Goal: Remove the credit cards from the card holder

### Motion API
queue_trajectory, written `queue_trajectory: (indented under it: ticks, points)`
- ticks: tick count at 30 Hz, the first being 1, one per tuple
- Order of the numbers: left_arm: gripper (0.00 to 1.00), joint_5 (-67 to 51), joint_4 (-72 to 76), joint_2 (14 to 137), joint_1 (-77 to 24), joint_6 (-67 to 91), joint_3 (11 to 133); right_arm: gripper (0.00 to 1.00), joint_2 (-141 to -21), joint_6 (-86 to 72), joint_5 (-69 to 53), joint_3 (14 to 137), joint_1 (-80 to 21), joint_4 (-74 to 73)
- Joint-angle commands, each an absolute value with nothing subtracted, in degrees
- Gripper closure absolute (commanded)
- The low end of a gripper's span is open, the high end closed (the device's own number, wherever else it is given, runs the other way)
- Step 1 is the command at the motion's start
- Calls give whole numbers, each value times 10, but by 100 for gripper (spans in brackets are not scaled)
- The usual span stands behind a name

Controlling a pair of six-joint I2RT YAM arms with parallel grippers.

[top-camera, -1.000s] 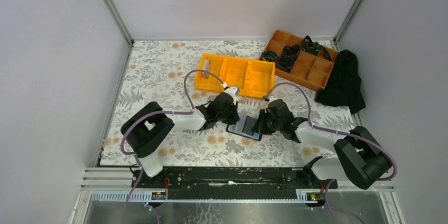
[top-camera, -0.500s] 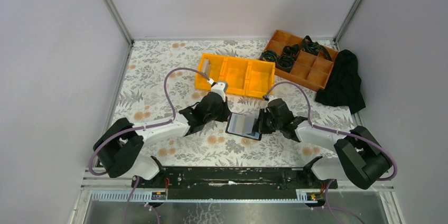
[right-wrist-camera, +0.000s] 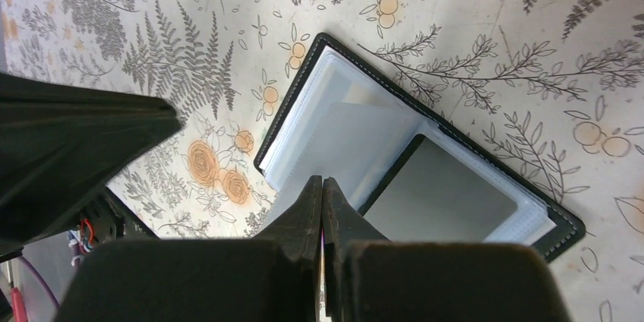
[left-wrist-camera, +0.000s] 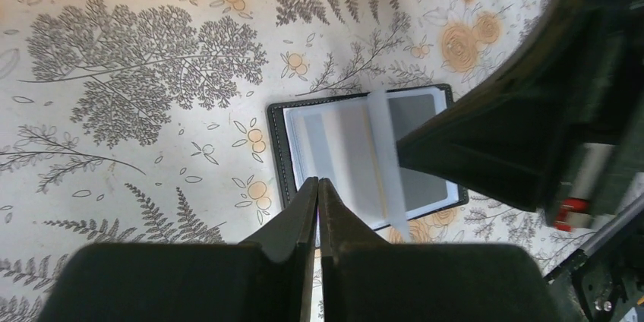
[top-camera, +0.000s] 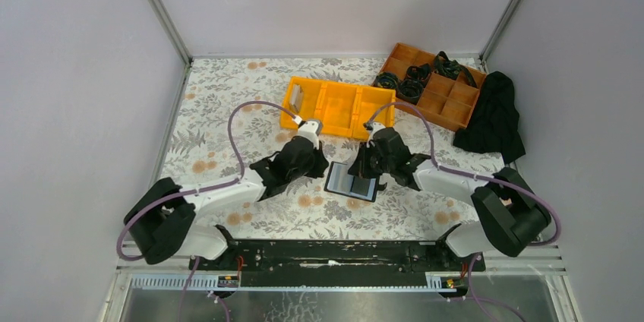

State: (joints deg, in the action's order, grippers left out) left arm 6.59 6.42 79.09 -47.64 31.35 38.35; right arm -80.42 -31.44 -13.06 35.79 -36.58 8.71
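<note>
Where it lies open on the floral tablecloth [top-camera: 228, 109], the small black card holder [top-camera: 351, 182] with clear plastic sleeves sits directly beneath the right gripper's [right-wrist-camera: 323, 185] tips and just ahead of the left gripper's [left-wrist-camera: 318, 185] tips. A grey rectangular credit card [right-wrist-camera: 444, 193] shows in a sleeve beside the right fingers. Both pairs of fingers are pressed together. A yellow three-compartment plastic bin [top-camera: 342, 85] stands beyond them.

I count 2 robot arms, the left arm [top-camera: 228, 189] and the right arm [top-camera: 448, 185]. There is 1 black card holder [top-camera: 351, 181], 1 yellow bin [top-camera: 338, 109] with 3 compartments, 1 brown divided tray [top-camera: 448, 102] and 1 black cloth [top-camera: 494, 117]. 2 grey cards show: 1 card [right-wrist-camera: 444, 197] in the holder's sleeves, 1 card [top-camera: 296, 97] in the bin. The tray's black coils [top-camera: 410, 88] are too tangled to count.
</note>
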Motion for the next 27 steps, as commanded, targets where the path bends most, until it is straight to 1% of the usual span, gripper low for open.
queue_trajectory:
  ticks: [1,6,9,11,12,14,15,16,21,24,27]
  points:
    - [93,103,84,728,-481,302,371,100,-843,-312,-141,376,-381,117]
    - [91,119,76,673,-480,280,356,99,-893,-328,-151,372,-388,157]
    - [89,112,101,673,-481,276,342,99,-921,-329,-151,384,-392,167]
    - [86,97,111,684,-481,274,342,99,-930,-330,-152,391,-394,167]
    - [78,87,117,690,-481,272,343,99,-928,-330,-150,392,-394,166]
    - [53,69,128,704,-481,275,344,100,-910,-332,-141,388,-394,163]
    - [45,60,137,712,-481,277,344,100,-896,-333,-137,385,-394,159]
    - [42,53,145,722,-480,280,344,100,-879,-332,-130,382,-394,152]
    - [42,0,186,781,-481,298,354,99,-784,-320,-102,370,-394,119]
    - [44,-21,198,812,-480,307,364,98,-741,-310,-79,363,-394,78]
    - [48,-29,199,834,-480,308,374,98,-716,-311,-53,332,-394,62]
